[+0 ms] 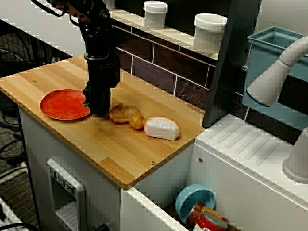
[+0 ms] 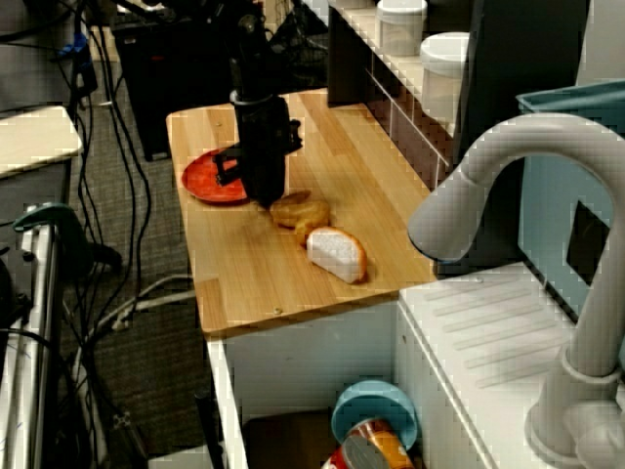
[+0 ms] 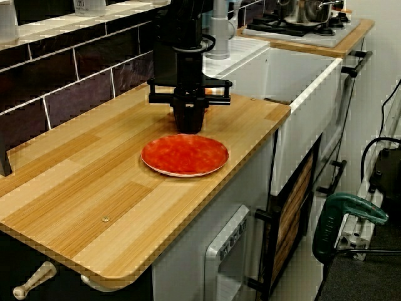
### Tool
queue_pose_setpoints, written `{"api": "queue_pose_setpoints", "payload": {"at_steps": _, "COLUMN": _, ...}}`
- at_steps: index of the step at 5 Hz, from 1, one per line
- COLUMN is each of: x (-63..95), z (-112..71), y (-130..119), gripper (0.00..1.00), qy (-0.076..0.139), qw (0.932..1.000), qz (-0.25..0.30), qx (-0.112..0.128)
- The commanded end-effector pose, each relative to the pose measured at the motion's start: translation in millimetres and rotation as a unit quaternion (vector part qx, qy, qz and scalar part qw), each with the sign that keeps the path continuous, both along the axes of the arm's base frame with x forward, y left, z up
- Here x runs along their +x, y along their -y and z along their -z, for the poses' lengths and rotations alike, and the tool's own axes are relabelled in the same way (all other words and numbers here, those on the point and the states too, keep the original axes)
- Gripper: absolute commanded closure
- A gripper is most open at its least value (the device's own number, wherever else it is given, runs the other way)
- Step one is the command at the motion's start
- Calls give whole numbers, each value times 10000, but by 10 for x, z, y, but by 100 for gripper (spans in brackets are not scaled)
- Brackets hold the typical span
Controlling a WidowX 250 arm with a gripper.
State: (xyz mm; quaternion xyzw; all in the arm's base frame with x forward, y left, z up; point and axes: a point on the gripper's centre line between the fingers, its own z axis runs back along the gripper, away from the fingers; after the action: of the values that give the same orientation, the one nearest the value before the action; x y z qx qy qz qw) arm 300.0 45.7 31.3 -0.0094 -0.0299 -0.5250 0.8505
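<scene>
My gripper [image 1: 98, 111] points straight down, its tips at the wooden countertop [image 1: 120, 149], between a red plate [image 1: 64, 104] and a golden-brown pastry [image 1: 126, 115]. In the view along the counter its fingers [image 3: 189, 119] sit together at the middle of their rail, just behind the red plate [image 3: 185, 155], with nothing seen between them. Seen from over the sink, the gripper [image 2: 266, 198] stands at the plate's [image 2: 208, 182] right rim and almost touches the pastry [image 2: 299, 211]. A white bread piece with a brown crust [image 1: 162, 128] lies just past the pastry.
Two white jars [image 1: 155, 13] [image 1: 210, 31] stand on the tiled back ledge. A sink to the right holds a blue bowl [image 1: 194, 201] and a can [image 1: 210, 220]. A grey faucet [image 2: 508, 195] arches over it. A blue rack [image 1: 272, 57] stands behind.
</scene>
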Motion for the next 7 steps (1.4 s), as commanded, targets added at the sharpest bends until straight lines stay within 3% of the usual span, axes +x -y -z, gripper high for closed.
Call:
{"api": "queue_pose_setpoints", "payload": {"at_steps": 1, "x": -17, "z": -277, "y": -3, "gripper": 100, "qy": 282, "qw": 9996, "qz": -43, "qx": 17}}
{"api": "queue_pose_setpoints", "payload": {"at_steps": 2, "x": -15, "z": -342, "y": -18, "gripper": 93, "qy": 226, "qw": 9997, "qz": 27, "qx": -39}}
{"api": "queue_pose_setpoints", "payload": {"at_steps": 3, "x": -27, "z": -497, "y": -15, "gripper": 0, "qy": 188, "qw": 9994, "qz": 199, "qx": -196}}
{"api": "queue_pose_setpoints", "payload": {"at_steps": 5, "x": -40, "z": -656, "y": 1, "gripper": 0, "qy": 75, "qw": 9954, "qz": 868, "qx": -394}}
{"api": "queue_pose_setpoints", "payload": {"at_steps": 7, "x": -3, "z": -666, "y": 95, "gripper": 0, "qy": -33, "qw": 9901, "qz": 1266, "qx": -602}}
